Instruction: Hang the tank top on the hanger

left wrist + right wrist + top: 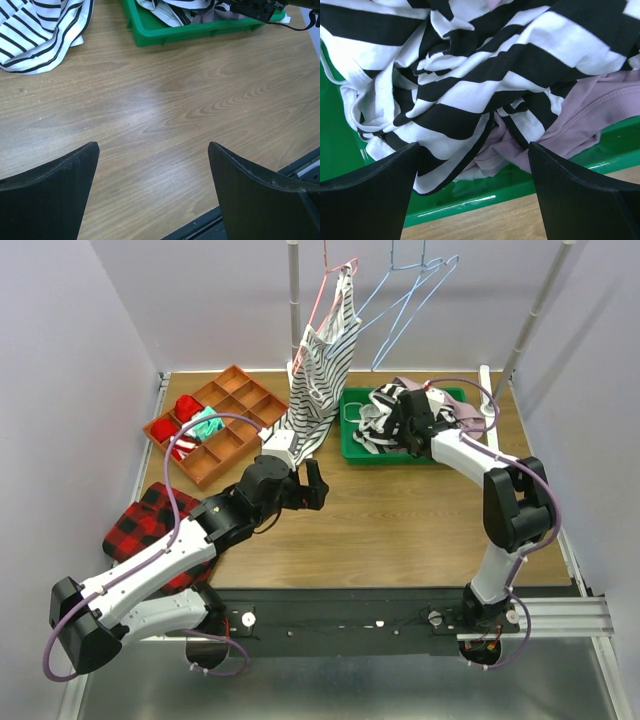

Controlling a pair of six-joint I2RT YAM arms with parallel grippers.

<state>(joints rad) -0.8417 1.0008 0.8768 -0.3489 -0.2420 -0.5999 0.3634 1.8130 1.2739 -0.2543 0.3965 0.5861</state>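
Note:
The tank top (376, 408), with bold black-and-white stripes, lies crumpled in the green tray (352, 452). It fills the right wrist view (470, 85). My right gripper (394, 428) is open just above it; in the right wrist view (472, 146) the jaws stand wide apart over the cloth's near edge and hold nothing. The light-blue hanger (408, 302) hangs empty on the rod at the back. My left gripper (311, 485) is open and empty over bare wood, as the left wrist view (152, 146) shows.
A finer-striped top (322, 370) hangs on a pink hanger (325, 295), its hem resting on the table (40, 30). A mauve garment (585, 117) lies under the tank top. An orange compartment box (215, 425) and a red plaid cloth (150, 520) sit at left.

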